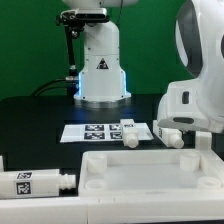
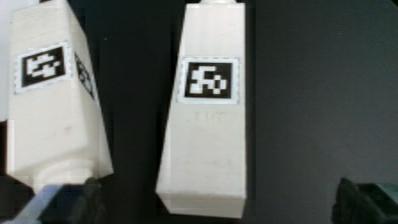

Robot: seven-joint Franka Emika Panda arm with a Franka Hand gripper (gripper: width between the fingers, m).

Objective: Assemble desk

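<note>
In the wrist view two white square desk legs lie side by side on the black table, each with a black-and-white tag: one leg and a second leg. My gripper is open above them. Its dark fingertips stand wide apart, either side of the first leg's end, not touching it. In the exterior view the white tabletop panel lies in the foreground. Another tagged leg lies at the exterior view's left. A leg, seen end-on, rests across the marker board. The arm hangs over legs at the right; its fingers are hidden there.
The marker board lies flat in the middle of the black table. The robot base with a blue light stands behind it. A green wall closes the back.
</note>
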